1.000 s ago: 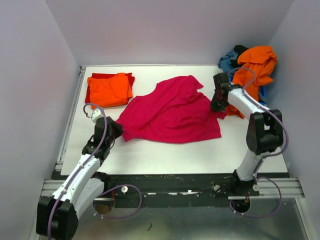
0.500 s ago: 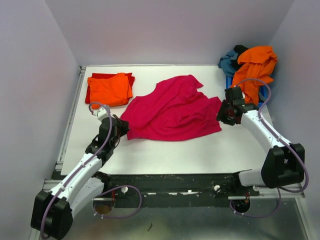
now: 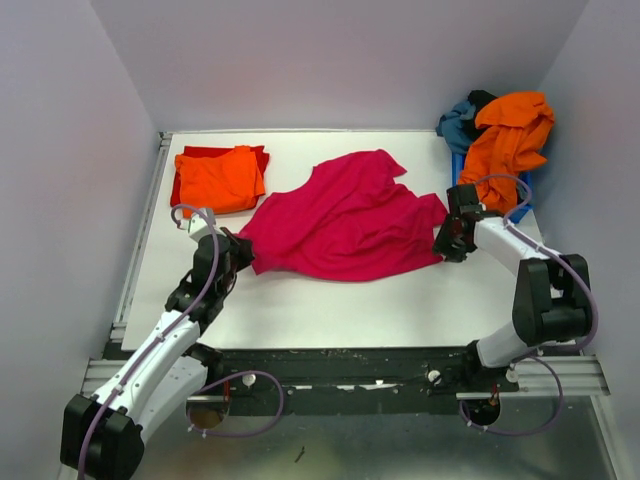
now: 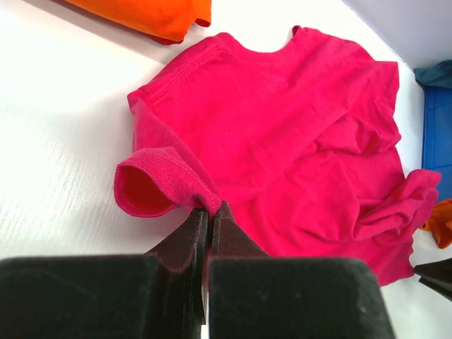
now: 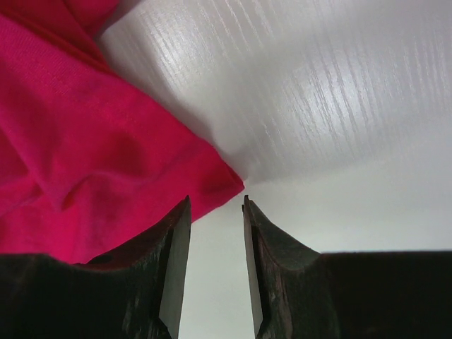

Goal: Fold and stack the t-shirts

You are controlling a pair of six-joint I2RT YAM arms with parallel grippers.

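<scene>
A magenta-pink t-shirt [image 3: 345, 215] lies spread and rumpled in the middle of the white table; it also shows in the left wrist view [image 4: 296, 148] with its collar at the far side. My left gripper [image 3: 238, 255] is shut on the sleeve cuff [image 4: 159, 180] at the shirt's left edge. My right gripper [image 3: 443, 247] is open at the shirt's near right corner [image 5: 226, 185], which lies just beyond the fingertips. A folded orange tee [image 3: 218, 178] lies on a folded red one [image 3: 214, 152] at the back left.
A heap of unfolded tees, orange [image 3: 512, 135] over teal-blue [image 3: 458, 122] and black, sits on a blue bin [image 3: 522, 186] at the back right. The bin's blue wall [image 4: 436, 134] shows in the left wrist view. Grey walls enclose the table.
My right gripper swung from the shirt's far right edge down to its near right corner. My left gripper stayed at the left sleeve; the shirt's lower left edge drew in a little.
</scene>
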